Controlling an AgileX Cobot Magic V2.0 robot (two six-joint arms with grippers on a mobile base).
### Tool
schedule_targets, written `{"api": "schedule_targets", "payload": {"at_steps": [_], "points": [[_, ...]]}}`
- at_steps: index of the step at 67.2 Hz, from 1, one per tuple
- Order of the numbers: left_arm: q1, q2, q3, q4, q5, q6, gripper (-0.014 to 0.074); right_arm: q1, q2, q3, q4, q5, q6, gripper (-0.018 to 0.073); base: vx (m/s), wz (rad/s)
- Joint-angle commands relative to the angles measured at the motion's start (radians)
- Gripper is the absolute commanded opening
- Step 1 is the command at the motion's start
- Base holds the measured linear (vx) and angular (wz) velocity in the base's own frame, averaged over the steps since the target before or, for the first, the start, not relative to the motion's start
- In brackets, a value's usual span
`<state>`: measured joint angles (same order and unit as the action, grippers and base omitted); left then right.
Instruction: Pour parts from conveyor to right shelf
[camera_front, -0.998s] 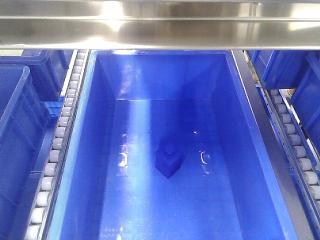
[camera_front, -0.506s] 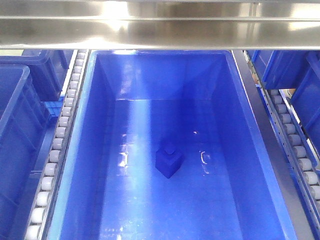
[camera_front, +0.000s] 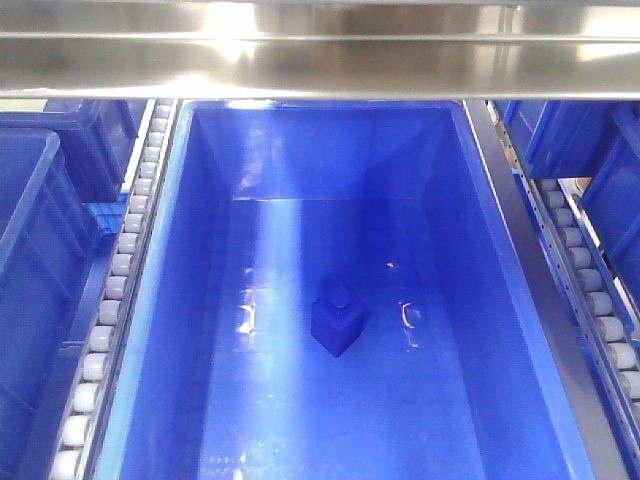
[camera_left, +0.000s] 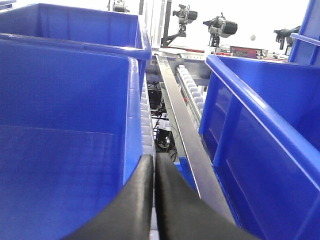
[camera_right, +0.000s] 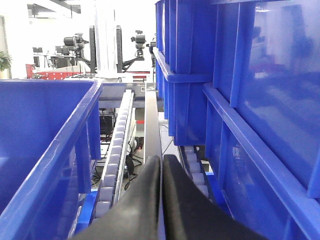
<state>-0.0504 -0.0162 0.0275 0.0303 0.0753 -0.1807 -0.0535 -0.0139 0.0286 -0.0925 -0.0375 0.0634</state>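
Note:
A small blue part (camera_front: 338, 320) with a stud on top rests on the floor of a large blue bin (camera_front: 480, 230) on the right shelf, whose steel bar (camera_front: 320, 50) crosses the top of the front view. Grey rollers (camera_front: 112, 290) run along both sides of the bin. My left gripper (camera_left: 154, 161) is shut with nothing in it, its black fingers pressed together between two blue bins. My right gripper (camera_right: 161, 161) is also shut and empty, pointing along a steel rail (camera_right: 151, 120) between bins. The conveyor is out of view.
Neighbouring blue bins (camera_front: 40, 200) stand left and right of the middle bin. In the left wrist view a tall bin wall (camera_left: 65, 130) is close on the left, another bin (camera_left: 260, 125) on the right. Stacked bins (camera_right: 240, 85) crowd the right gripper's right side.

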Motion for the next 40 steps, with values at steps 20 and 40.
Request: {"api": "schedule_targets", "payload": {"at_steps": [20,40], "points": [[-0.003,-0.007,0.022,-0.009,-0.075,-0.004,-0.0006,-0.006,-0.006,0.018,-0.010,-0.077,-0.001,-0.0008,0.00,0.00],[-0.003,-0.007,0.022,-0.009,-0.075,-0.004,-0.0006,-0.006,-0.006,0.018,-0.010,-0.077,-0.001,-0.0008,0.00,0.00]]}}
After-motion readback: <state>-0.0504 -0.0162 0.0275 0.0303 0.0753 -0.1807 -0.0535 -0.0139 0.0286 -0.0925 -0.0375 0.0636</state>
